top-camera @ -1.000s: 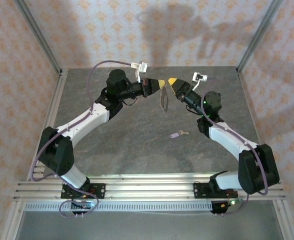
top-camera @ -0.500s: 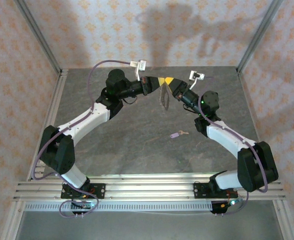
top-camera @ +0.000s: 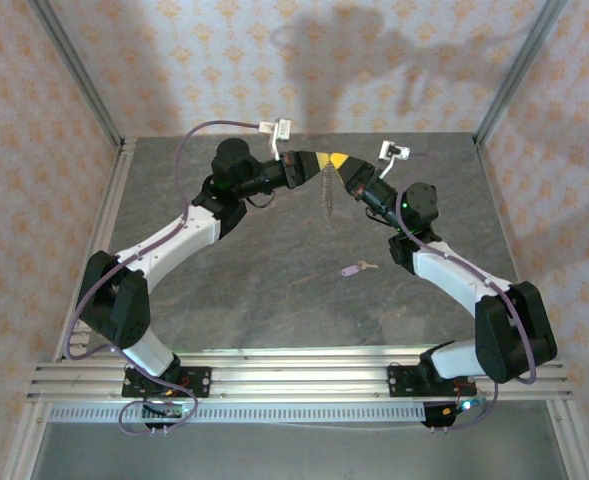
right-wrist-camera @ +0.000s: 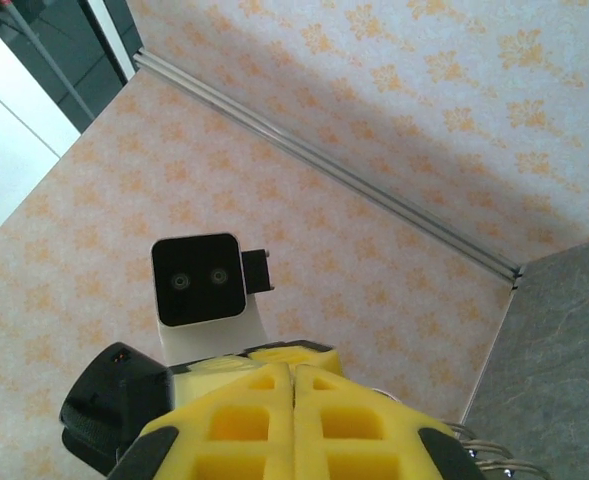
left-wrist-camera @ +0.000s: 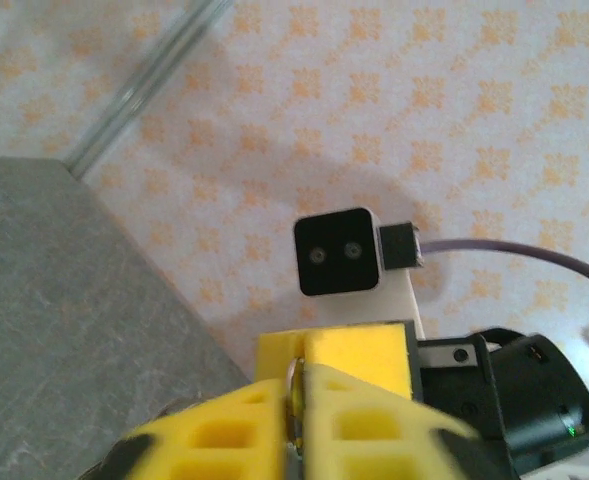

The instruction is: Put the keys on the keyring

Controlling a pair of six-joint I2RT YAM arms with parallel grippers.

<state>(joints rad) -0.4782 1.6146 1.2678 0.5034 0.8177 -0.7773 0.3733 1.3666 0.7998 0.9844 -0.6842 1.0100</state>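
The keyring [top-camera: 326,190] hangs above the far middle of the table, a thin tan loop pinched at its top where both yellow-tipped grippers meet. My left gripper [top-camera: 321,160] comes in from the left; in the left wrist view its jaws [left-wrist-camera: 296,375] stand slightly open around the ring's thin edge [left-wrist-camera: 295,395]. My right gripper [top-camera: 342,160] meets it from the right, jaws [right-wrist-camera: 294,375] pressed together, with wire loops of the keyring [right-wrist-camera: 484,452] beside its right finger. The key [top-camera: 351,268], lilac-headed and tiny, lies flat on the table in front of the right arm.
The grey table [top-camera: 274,290] is walled by patterned panels with metal corner posts [top-camera: 79,75]. Purple cable [top-camera: 189,140] arcs over the left arm. The right arm's wrist camera [left-wrist-camera: 336,252] faces the left one closely.
The right gripper has moved left to meet the left gripper's tips and has closed. The keyring has risen slightly. The key has not moved.
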